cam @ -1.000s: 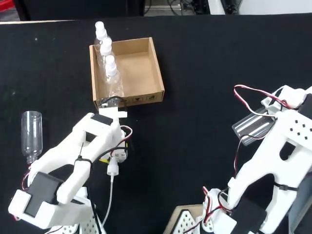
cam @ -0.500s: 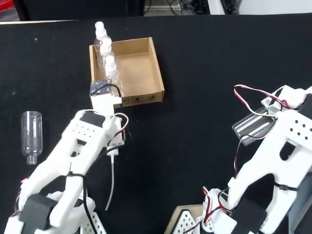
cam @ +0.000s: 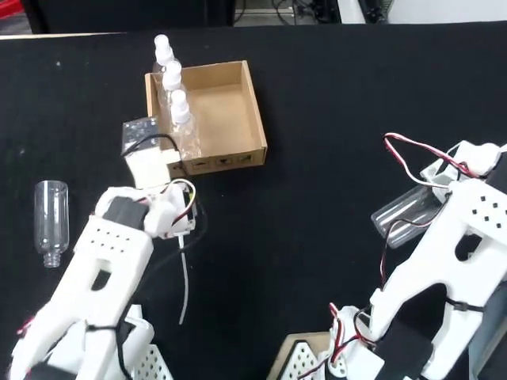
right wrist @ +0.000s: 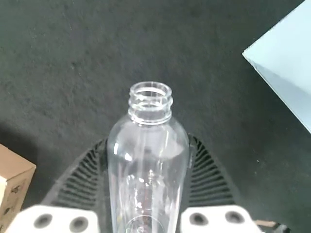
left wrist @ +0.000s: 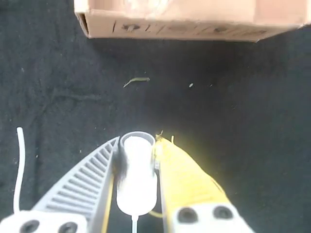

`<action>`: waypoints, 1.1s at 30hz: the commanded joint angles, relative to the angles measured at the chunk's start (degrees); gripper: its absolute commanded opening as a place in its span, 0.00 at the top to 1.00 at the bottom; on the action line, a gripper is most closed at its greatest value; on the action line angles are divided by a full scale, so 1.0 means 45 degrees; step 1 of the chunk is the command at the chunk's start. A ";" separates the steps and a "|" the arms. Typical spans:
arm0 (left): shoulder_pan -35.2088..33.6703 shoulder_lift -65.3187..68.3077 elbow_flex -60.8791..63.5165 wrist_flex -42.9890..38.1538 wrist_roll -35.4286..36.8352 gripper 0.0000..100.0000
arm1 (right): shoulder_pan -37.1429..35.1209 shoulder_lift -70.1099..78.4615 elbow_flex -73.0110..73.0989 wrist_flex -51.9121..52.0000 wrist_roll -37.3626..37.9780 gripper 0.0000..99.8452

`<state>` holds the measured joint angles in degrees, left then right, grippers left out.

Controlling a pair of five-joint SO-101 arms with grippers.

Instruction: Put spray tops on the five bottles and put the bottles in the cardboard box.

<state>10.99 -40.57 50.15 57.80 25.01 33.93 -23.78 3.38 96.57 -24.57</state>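
Observation:
My left gripper (cam: 181,226) (left wrist: 137,141) is shut on a white spray top (left wrist: 136,174), whose thin tube (cam: 184,285) hangs toward the table's near edge. It hovers just in front of the cardboard box (cam: 226,111) (left wrist: 170,22). Three capped bottles (cam: 176,103) lie along the box's left wall. One bare clear bottle (cam: 50,222) lies on the table at the far left. My right gripper (cam: 412,210) (right wrist: 148,145) is shut on another clear bottle (right wrist: 148,145) (cam: 400,214), its open neck (right wrist: 150,99) pointing away from the wrist.
The table is covered in black cloth (cam: 317,119). A pale blue flat thing (right wrist: 286,63) and a cardboard corner (right wrist: 12,189) sit at the edges of the right wrist view. Red and white wires (cam: 408,162) loop off the right arm.
My left arm has carried the spray top away from the table's near edge toward the box front. The bottle in my right gripper has shifted slightly.

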 commanded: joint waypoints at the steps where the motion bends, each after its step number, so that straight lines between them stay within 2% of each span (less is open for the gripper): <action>1: -0.0068 -0.1836 0.0010 -0.0313 0.0313 0.97 | -0.0449 -0.1788 -0.0772 0.0234 -0.0059 0.99; 7: -0.0127 -0.3087 -0.0010 -0.0313 0.0352 0.97 | -0.1602 -0.2706 0.0225 -0.0156 -0.0059 0.99; 14: -0.0127 -0.4708 -0.0010 -0.0391 0.1797 0.97 | -0.2422 -0.3897 0.0654 -0.0156 -0.0059 0.99; 26: -0.1006 -0.7717 0.2921 -0.4259 0.3712 0.97 | -0.4513 -0.6105 0.2823 -0.2129 -0.0156 0.99; 33: -0.2061 -0.9221 0.3331 -0.4552 0.4845 0.97 | -0.5880 -0.7668 0.5245 -0.4396 -0.0156 0.99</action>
<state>3.78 -78.11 65.98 38.64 43.91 10.46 -54.11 25.19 81.36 -24.66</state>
